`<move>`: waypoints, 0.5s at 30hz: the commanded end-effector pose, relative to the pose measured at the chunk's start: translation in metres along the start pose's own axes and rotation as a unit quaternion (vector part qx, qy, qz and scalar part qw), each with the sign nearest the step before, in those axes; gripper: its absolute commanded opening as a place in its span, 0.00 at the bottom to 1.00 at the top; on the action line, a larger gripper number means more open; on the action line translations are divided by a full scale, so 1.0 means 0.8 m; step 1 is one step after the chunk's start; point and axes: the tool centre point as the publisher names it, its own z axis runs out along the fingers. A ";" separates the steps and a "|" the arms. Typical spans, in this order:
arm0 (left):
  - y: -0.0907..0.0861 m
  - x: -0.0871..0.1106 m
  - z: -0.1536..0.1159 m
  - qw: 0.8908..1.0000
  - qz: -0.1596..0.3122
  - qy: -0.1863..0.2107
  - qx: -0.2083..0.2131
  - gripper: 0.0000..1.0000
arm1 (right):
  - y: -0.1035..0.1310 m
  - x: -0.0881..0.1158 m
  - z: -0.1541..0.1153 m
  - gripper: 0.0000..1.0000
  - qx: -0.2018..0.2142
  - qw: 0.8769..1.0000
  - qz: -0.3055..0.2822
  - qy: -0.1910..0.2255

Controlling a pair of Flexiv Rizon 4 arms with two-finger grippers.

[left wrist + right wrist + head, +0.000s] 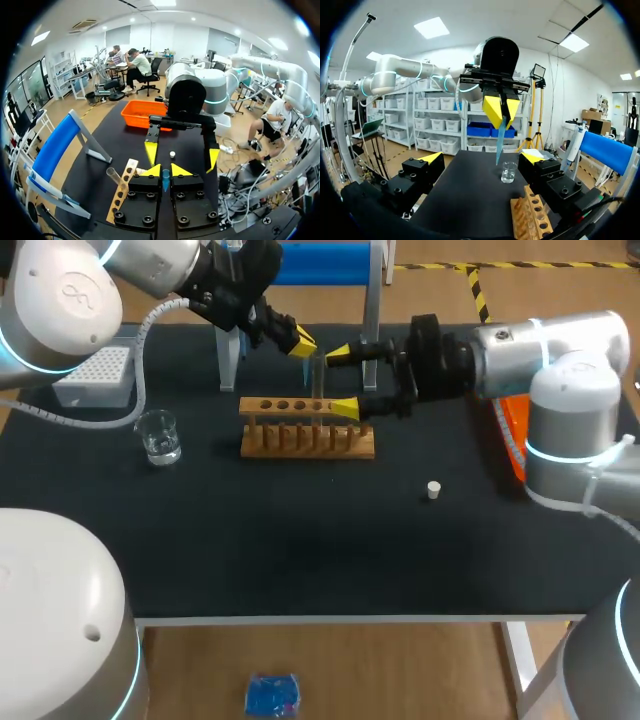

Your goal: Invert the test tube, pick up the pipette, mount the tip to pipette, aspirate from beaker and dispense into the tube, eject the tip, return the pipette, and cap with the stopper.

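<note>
My left gripper hangs above the rack's middle, shut on a slim blue pipette whose pointed end sticks out below its fingertips. In the left wrist view the pipette shows between the yellow tips. A clear test tube stands upright in the wooden rack. My right gripper is level with the tube, open wide, with its tips just right of it. The glass beaker stands left of the rack. A small white stopper lies to the rack's front right.
A white tip box sits at the back left. The blue pipette stand rises behind the rack. An orange tray lies under my right arm at the table's right edge.
</note>
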 end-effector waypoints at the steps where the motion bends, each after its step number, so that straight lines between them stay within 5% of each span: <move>1: 0.000 0.000 -0.001 1.000 0.000 0.001 -0.002 0.00 | -0.001 -0.019 0.023 1.00 -0.008 1.000 0.006 0.005; 15: 0.000 0.000 -0.001 1.000 0.000 0.001 -0.002 0.00 | 0.010 -0.034 0.047 1.00 -0.038 0.999 0.028 0.008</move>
